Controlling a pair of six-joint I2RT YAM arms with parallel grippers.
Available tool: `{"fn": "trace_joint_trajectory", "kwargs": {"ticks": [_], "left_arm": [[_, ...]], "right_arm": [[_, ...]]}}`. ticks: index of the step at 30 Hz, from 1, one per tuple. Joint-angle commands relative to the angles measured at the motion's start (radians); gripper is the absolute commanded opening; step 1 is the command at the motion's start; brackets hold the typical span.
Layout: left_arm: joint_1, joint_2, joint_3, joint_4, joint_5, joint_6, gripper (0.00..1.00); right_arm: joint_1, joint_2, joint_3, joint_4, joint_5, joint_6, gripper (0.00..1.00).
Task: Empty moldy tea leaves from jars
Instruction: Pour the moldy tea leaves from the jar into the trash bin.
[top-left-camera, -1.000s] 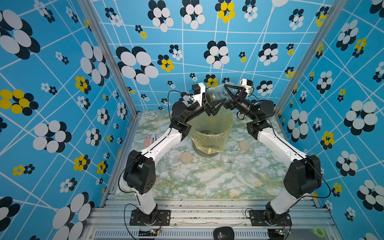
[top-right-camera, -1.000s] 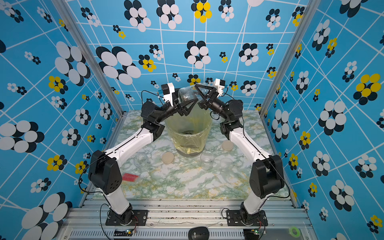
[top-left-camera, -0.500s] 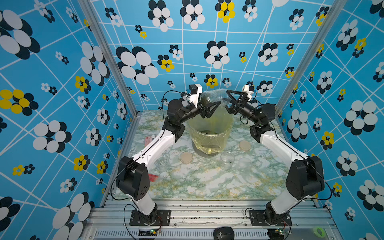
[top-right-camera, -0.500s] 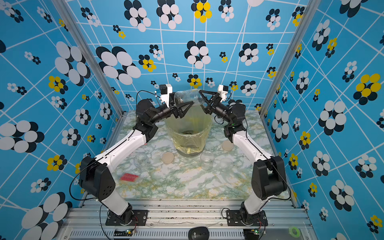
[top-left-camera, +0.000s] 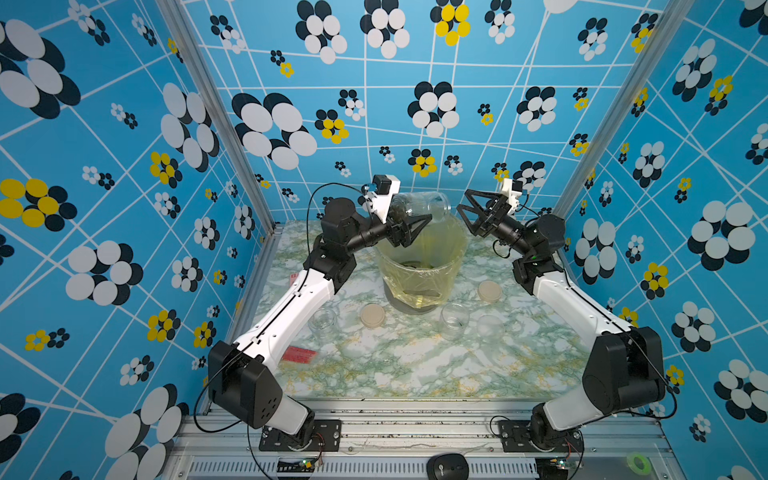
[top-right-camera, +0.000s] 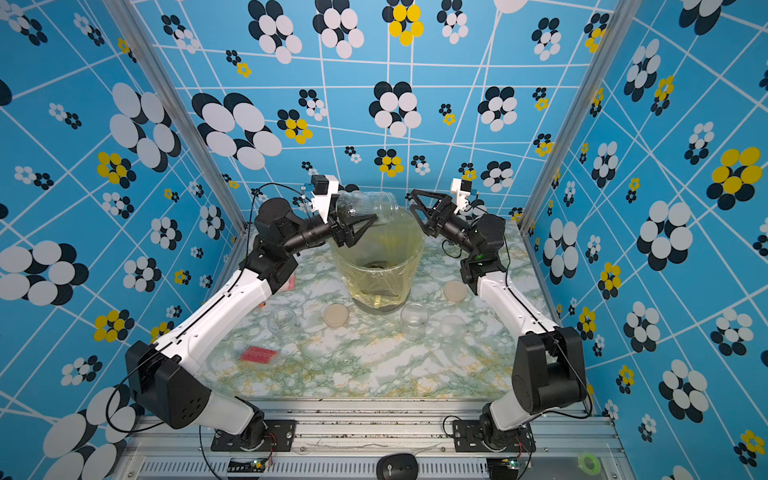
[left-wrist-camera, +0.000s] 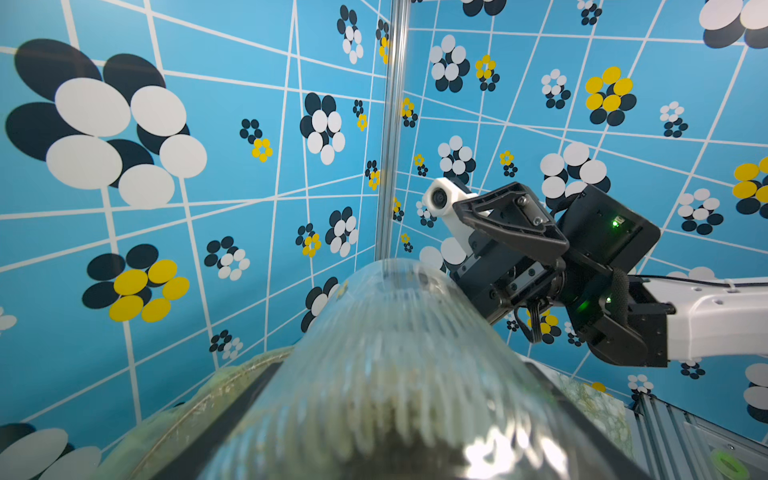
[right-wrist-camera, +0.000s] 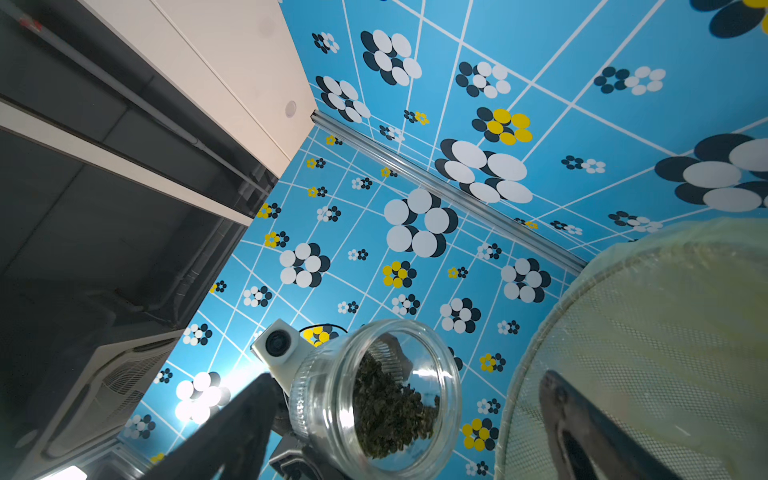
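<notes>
While the left gripper (top-left-camera: 415, 216) is clamped around one jar (top-left-camera: 428, 204), tipped on its side above the lined bin (top-left-camera: 453, 249), a dark clump of tea leaves (right-wrist-camera: 390, 411) sits inside well back from the mouth, not yet poured out. The right gripper (top-left-camera: 463, 214) stands wide apart and empty, just past that mouth. Well below both grippers, two other jars (top-left-camera: 323, 322) stand open and look empty, with the lids (top-left-camera: 372, 315) lying near them, so I judge that only this last jar is left to empty
</notes>
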Motion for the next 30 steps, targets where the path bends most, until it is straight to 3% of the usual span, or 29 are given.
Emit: {"fn": "trace_joint_trajectory", "kwargs": {"ticks": [1,11,16,22,30], "left_arm": [[0.022,-0.071,0.008,-0.135,-0.032,0.079,0.0],[0.032,0.029,0.299,-0.764,-0.062,0.196,0.0],[0.007,0.109,0.428,-0.899,-0.134,0.219,0.0],[-0.073,0.247,0.645,-1.08,-0.322,0.288,0.0],[-0.132,0.355,0.845,-1.19,-0.519,0.341,0.0]], "right_arm": [[-0.003,-0.068,-0.004,-0.123,-0.025,-0.16,0.99],[-0.003,-0.128,-0.014,-0.297,0.002,-0.304,0.99],[-0.003,-0.147,-0.034,-0.327,0.011,-0.328,0.99],[-0.003,-0.168,-0.037,-0.38,0.013,-0.364,0.99],[-0.003,-0.167,-0.028,-0.416,0.015,-0.388,0.99]]}}
